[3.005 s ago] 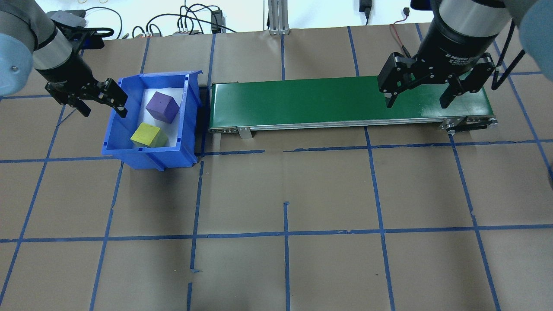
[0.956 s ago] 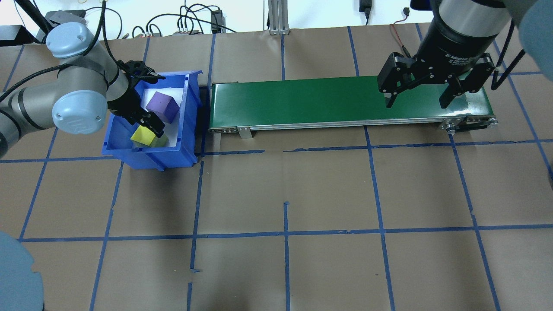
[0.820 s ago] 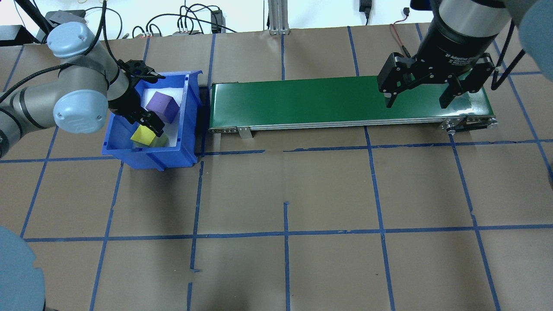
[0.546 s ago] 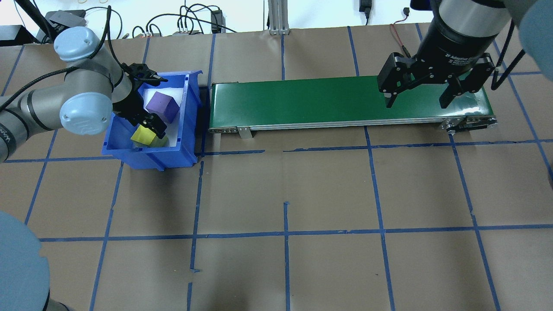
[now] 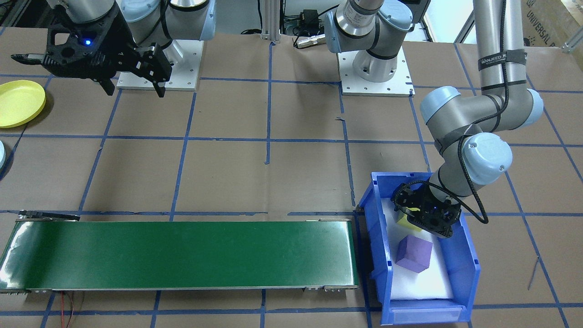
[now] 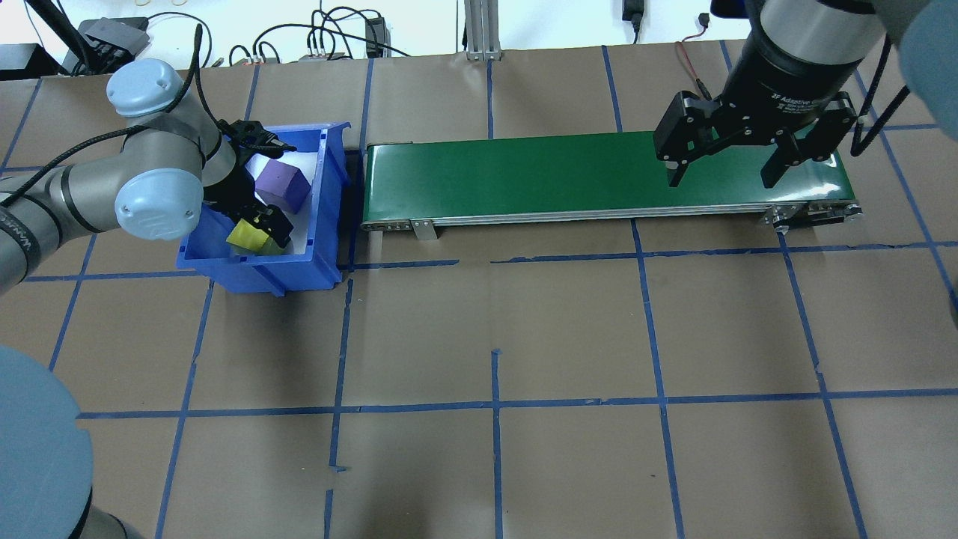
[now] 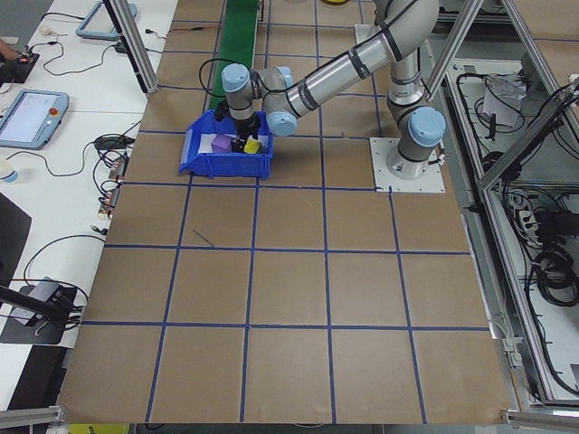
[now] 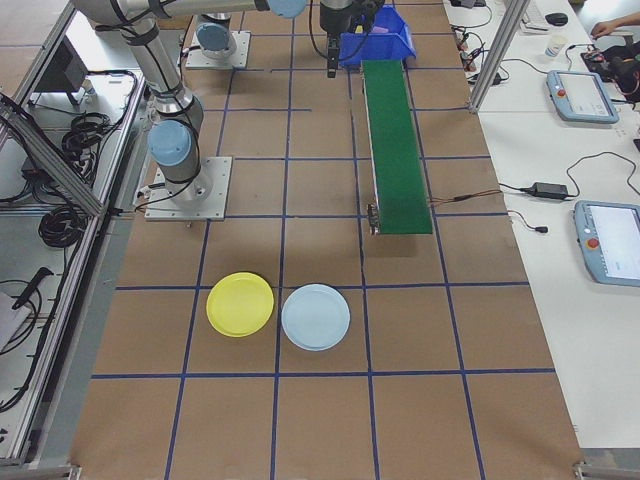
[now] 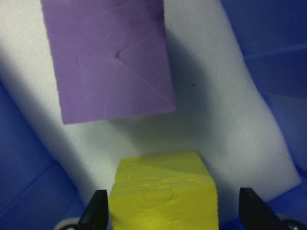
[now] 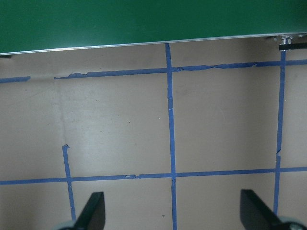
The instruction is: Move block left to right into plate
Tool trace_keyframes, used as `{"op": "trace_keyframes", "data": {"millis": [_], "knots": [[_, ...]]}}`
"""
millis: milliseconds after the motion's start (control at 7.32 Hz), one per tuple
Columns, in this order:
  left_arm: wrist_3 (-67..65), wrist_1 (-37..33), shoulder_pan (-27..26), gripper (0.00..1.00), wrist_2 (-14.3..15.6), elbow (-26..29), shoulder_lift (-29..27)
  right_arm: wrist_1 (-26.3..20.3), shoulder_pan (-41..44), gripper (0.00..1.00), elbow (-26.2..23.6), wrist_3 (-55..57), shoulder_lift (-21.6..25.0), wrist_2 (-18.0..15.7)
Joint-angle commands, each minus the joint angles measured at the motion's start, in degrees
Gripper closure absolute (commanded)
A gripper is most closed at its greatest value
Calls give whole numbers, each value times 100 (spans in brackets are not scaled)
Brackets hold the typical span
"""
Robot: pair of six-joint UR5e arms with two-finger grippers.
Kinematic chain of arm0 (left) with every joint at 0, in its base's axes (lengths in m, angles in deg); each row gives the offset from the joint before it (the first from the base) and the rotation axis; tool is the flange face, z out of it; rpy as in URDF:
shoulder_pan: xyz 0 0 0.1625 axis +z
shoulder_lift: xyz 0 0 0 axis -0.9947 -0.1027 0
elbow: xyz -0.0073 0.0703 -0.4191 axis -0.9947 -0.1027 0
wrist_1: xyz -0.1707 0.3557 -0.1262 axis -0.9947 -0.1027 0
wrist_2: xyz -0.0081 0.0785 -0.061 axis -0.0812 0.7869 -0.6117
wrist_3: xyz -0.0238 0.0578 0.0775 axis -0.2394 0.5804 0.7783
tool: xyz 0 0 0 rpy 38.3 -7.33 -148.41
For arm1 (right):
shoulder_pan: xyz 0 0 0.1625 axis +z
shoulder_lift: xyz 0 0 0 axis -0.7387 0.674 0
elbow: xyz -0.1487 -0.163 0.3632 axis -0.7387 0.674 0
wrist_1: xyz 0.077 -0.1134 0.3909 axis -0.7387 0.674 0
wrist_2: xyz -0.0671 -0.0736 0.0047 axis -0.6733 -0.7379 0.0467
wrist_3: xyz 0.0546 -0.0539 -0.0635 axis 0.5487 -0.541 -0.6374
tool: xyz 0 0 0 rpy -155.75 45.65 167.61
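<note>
1. Front-facing view: the left gripper [image 5: 421, 214] is lowered into the blue plastic bin [image 5: 469, 269], directly over the yellow foam block [image 5: 404, 220]. The purple foam block [image 5: 414, 253] lies apart from it on the white foam liner [image 5: 423, 282]. The right gripper [image 5: 133, 86] hangs above the brown paper-covered counter [image 5: 273, 182] with its fingers spread and nothing between them. A yellow round plate [image 5: 18, 102] lies at the picture's left edge.
2. Overhead view: the left gripper [image 6: 258, 217] covers part of the yellow foam block [image 6: 245, 236]. The right gripper [image 6: 722, 168] hovers above the counter beside the green conveyor belt [image 6: 524, 176].
3. Left wrist view: the fingers [image 9: 97, 213] are open and straddle the yellow foam block [image 9: 165, 196]; contact cannot be determined. The purple foam block [image 9: 110, 60] lies beyond it.
4. Exterior right view: a pale blue round plate [image 8: 316, 317] lies just beside the yellow round plate [image 8: 240, 304].
</note>
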Motion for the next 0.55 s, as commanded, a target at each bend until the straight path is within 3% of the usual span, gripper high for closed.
{"op": "trace_keyframes", "data": {"millis": [0, 410], "knots": [[-470, 2, -5, 61, -6, 7, 38, 0, 2, 0, 0, 0, 0, 0], [-543, -715, -83, 61, -76, 611, 1273, 18, 2, 0, 0, 0, 0, 0]]}}
